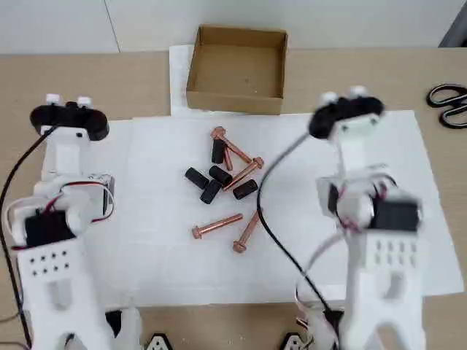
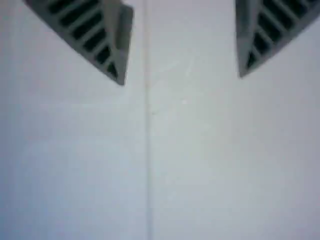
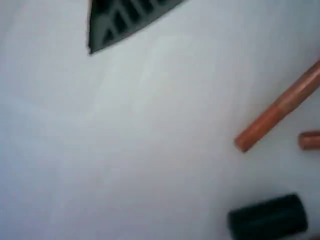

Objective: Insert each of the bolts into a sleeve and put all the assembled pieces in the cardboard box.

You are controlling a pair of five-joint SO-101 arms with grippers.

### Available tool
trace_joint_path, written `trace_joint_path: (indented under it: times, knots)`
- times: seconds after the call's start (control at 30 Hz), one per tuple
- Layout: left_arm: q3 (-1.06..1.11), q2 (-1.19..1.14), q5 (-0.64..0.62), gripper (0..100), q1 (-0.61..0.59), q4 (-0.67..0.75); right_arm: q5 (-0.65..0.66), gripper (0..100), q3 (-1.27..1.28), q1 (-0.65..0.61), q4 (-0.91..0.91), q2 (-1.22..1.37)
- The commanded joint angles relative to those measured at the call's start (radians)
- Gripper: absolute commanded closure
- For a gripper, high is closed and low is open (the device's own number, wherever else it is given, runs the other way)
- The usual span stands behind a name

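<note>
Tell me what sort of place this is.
Probably a robotics lab or hobby workbench. Two robot arms sit at a wooden table, with loose copper bolts and black sleeves on a white sheet, a cardboard box and scissors nearby.

In the high view, the scissors (image 1: 449, 104) at the right edge are cut off by the frame. The bases of both arms are cut off at the lower edge, and the right arm (image 1: 372, 211) is blurred. Below centre, the tip of one bolt (image 1: 246, 232) is crossed by a black cable (image 1: 260, 204).

In the left wrist view, the left gripper (image 2: 180, 75) is cropped to two separated fingertips (image 2: 107, 45).

In the right wrist view, a bolt (image 3: 280, 107), a second bolt end (image 3: 310, 140) and a blurred sleeve (image 3: 267, 217) are cut by the frame edge.
</note>
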State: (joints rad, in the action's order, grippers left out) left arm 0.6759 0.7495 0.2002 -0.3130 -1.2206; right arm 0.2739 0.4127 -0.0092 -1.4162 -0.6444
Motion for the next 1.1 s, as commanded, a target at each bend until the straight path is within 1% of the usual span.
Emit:
trace_joint_path:
  times: [0.0,0.1,0.17,0.37,0.47,0.53,0.57,0.7,0.8,0.87,0.93,1.0,1.07]
  knots:
    - [-0.076,-0.049,0.000,86,0.002,-0.028,0.003,80.8,-0.258,-0.079,-0.111,0.343]
    - [-0.073,-0.049,0.000,86,0.002,-0.041,0.000,80.8,-0.365,-0.122,-0.139,0.501]
    - [-0.073,-0.049,0.000,86,0.002,-0.057,-0.043,80.8,-0.445,-0.142,-0.176,0.578]
    - [-0.071,-0.051,0.000,86,0.002,-0.094,-0.404,80.8,-0.661,-0.150,-0.217,0.754]
    - [-0.071,-0.051,0.000,86,0.002,-0.106,-0.600,80.8,-0.736,-0.189,-0.217,0.823]
    - [-0.071,-0.049,0.000,86,0.002,-0.114,-0.687,80.8,-0.740,-0.226,-0.231,0.857]
    - [-0.070,-0.049,0.000,86,0.002,-0.115,-0.703,80.8,-0.740,-0.245,-0.243,0.875]
    - [-0.045,-0.049,0.000,86,0.002,-0.115,-0.715,80.9,-0.738,-0.320,-0.282,0.926]
    - [-0.027,-0.049,0.002,86,0.002,-0.112,-0.736,80.7,-0.741,-0.383,-0.263,0.957]
    - [-0.019,-0.049,0.002,86,0.002,-0.112,-0.807,80.6,-0.741,-0.435,-0.248,0.981]
    - [-0.019,-0.049,0.002,86,0.002,-0.112,-0.914,80.6,-0.743,-0.470,-0.220,1.004]
    - [-0.019,-0.049,0.002,86,0.002,-0.112,-1.033,80.8,-0.743,-0.479,-0.171,1.027]
    - [-0.019,-0.049,0.002,86,0.002,-0.112,-1.122,80.8,-0.743,-0.478,-0.124,1.043]
